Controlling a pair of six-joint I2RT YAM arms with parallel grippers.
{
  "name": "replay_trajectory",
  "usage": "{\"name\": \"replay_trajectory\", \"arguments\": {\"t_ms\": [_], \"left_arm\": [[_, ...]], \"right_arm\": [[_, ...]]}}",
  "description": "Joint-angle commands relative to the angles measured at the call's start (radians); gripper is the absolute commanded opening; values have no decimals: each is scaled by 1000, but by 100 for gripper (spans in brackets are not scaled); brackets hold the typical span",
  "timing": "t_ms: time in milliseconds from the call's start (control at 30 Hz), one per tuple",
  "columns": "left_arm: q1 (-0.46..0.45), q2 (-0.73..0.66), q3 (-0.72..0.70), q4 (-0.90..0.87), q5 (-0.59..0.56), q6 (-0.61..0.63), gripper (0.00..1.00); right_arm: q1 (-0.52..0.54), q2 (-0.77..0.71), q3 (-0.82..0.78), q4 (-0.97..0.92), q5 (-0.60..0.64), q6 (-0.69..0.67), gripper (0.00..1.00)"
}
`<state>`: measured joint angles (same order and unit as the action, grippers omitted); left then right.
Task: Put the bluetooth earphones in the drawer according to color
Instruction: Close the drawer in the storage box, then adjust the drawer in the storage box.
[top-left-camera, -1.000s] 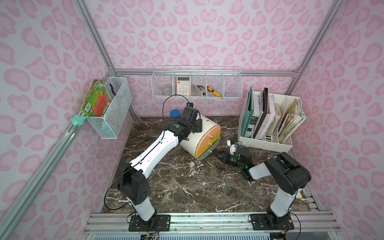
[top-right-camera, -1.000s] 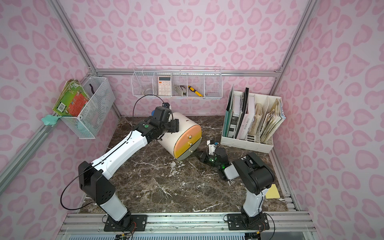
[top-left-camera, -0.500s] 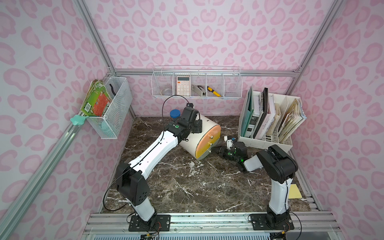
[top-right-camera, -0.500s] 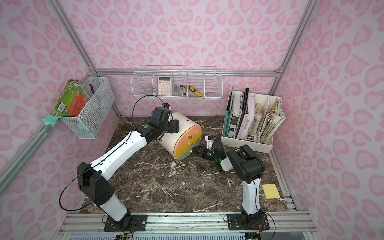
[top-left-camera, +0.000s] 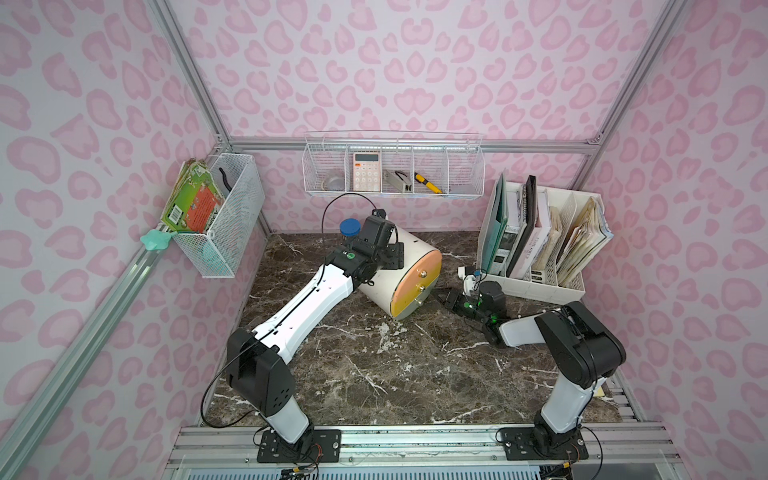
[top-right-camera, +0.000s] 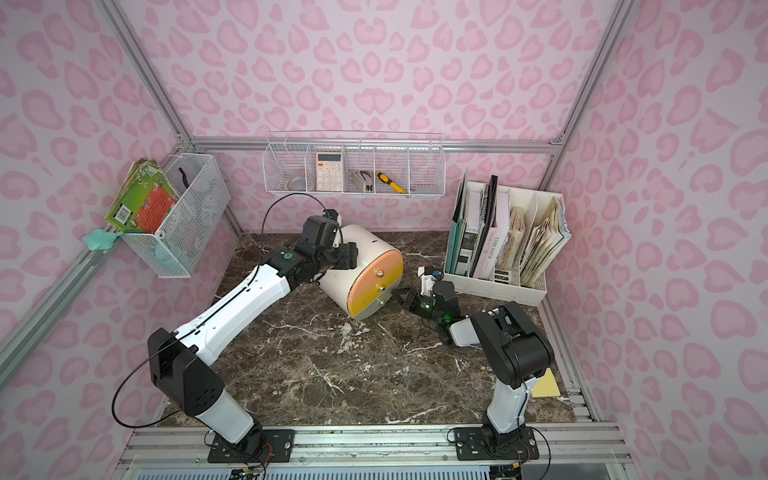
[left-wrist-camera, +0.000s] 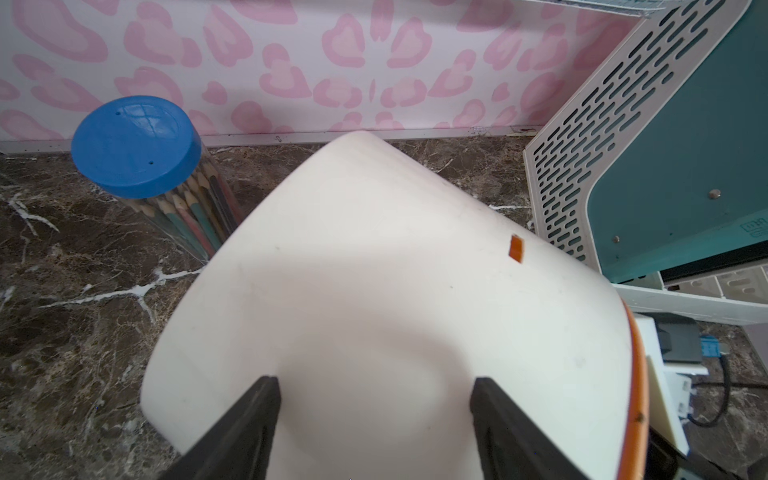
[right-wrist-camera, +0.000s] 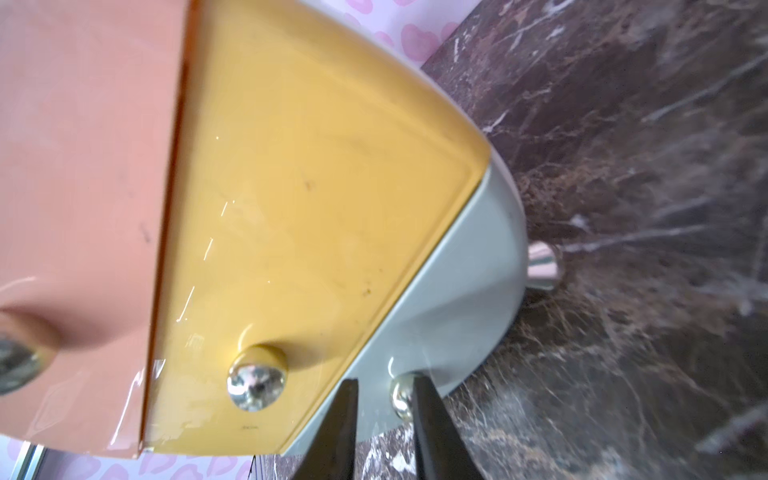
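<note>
Right fingers (right-wrist-camera: 432, 436) advanced, narrowly straddling drawer's (top-left-camera: 409, 253) knob (right-wrist-camera: 401, 395) near file rack (top-left-camera: 544, 289); left fingers (left-wrist-camera: 245, 428) wide.

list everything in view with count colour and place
drawer cabinet: one, white with peach, yellow, grey-green fronts, mid table
knobs: three, metal, one per front
pencil tube: one, clear with blue lid, behind cabinet
file rack: one, white, back right, holding books
wire shelf: one, white, back wall, holding calculator and yellow cutter
mesh basket: one, white, left wall, holding booklets
sticky note: one, yellow, front right
earphones: none visible
left gripper: open, on the cabinet's white body
right gripper: jaws narrow either side of the grey-green front's knob
</note>
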<state>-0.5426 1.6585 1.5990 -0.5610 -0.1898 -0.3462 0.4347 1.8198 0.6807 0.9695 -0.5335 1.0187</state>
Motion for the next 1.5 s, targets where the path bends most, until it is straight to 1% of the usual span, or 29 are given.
{"name": "replay_trajectory", "arguments": {"t_ms": [0,133,200,333,433,500,600,733,800,900,1000,1067,1167,1233,1300,1367,1433,1467], "left_arm": [[-3,14,-16,-150,62,-12,77],[-3,17,-19,-157,61,-19,77],[-3,15,-20,-160,61,-26,77],[-3,1,-27,-160,65,-32,77],[-3,-14,-34,-150,67,-34,77],[-3,-20,-38,-148,68,-37,77],[-3,-28,-45,-140,71,-37,77],[-3,-31,-51,-129,75,-37,77],[-3,-28,-51,-128,77,-39,77],[-3,-29,-50,-134,84,-39,77],[-5,-49,-47,-149,91,-42,76],[-21,-86,-51,-153,69,-52,76],[-33,-159,-73,-133,53,-56,78],[-33,-216,-105,-111,44,-58,82],[-34,-276,-162,-87,22,-78,89],[-33,-352,-246,-53,-13,-110,98],[-32,-424,-326,-29,-40,-141,99],[-32,-461,-367,-21,-52,-160,99]], "right_arm": [[14,31,56,-19,-42,-19,27],[27,15,53,-37,-20,-19,27],[23,-34,20,-66,14,-29,27],[22,-178,-16,-187,74,-92,27],[30,-275,6,-295,108,-151,27],[36,-310,42,-356,118,-186,28],[44,-298,119,-405,90,-211,28],[55,-222,214,-419,46,-211,28],[66,-195,248,-437,43,-221,28],[76,-208,237,-450,67,-224,28],[75,-288,191,-502,133,-236,29],[72,-344,180,-550,156,-249,29],[52,-398,206,-626,167,-278,31],[33,-415,230,-648,170,-302,33],[4,-413,251,-632,135,-315,36],[-32,-380,308,-645,68,-331,39],[-49,-346,371,-687,57,-366,44],[-55,-326,401,-702,53,-384,49]]}}
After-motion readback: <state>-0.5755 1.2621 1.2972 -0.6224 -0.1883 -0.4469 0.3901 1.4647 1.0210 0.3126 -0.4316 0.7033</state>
